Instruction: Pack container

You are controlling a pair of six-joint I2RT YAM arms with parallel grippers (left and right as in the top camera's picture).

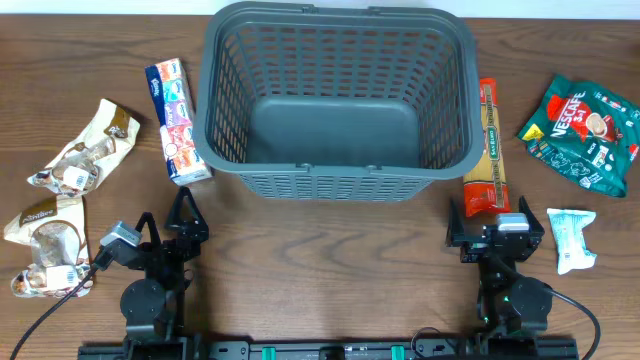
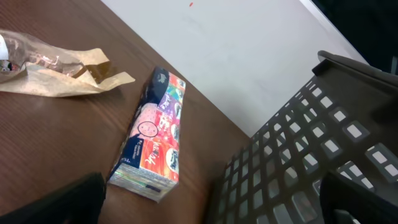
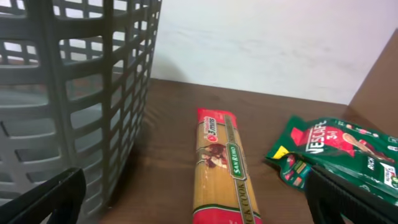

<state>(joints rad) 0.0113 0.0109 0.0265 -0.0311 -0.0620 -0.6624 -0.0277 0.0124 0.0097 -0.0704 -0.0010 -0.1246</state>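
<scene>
The container (image 1: 335,130), a large dark grey lattice basket, stands at the back middle of the table with nothing inside; its wall also shows in the left wrist view (image 2: 298,149) and the right wrist view (image 3: 74,93). My left gripper (image 1: 167,222) is open near the front left, below a colourful tissue pack (image 1: 177,120). In its wrist view the gripper (image 2: 211,208) has the tissue pack (image 2: 152,140) just ahead. My right gripper (image 1: 497,228) is open at the near end of a spaghetti pack (image 1: 486,150). In its own view that gripper (image 3: 199,205) has the spaghetti pack (image 3: 221,168) running away from between the fingers.
A green Nescafe bag (image 1: 582,130) (image 3: 336,152) lies at the right, and a small white packet (image 1: 572,238) sits nearer the front. Two crumpled tan snack bags (image 1: 90,150) (image 1: 45,245) lie at the left, one of them showing as a tan bag (image 2: 56,74) in the left wrist view.
</scene>
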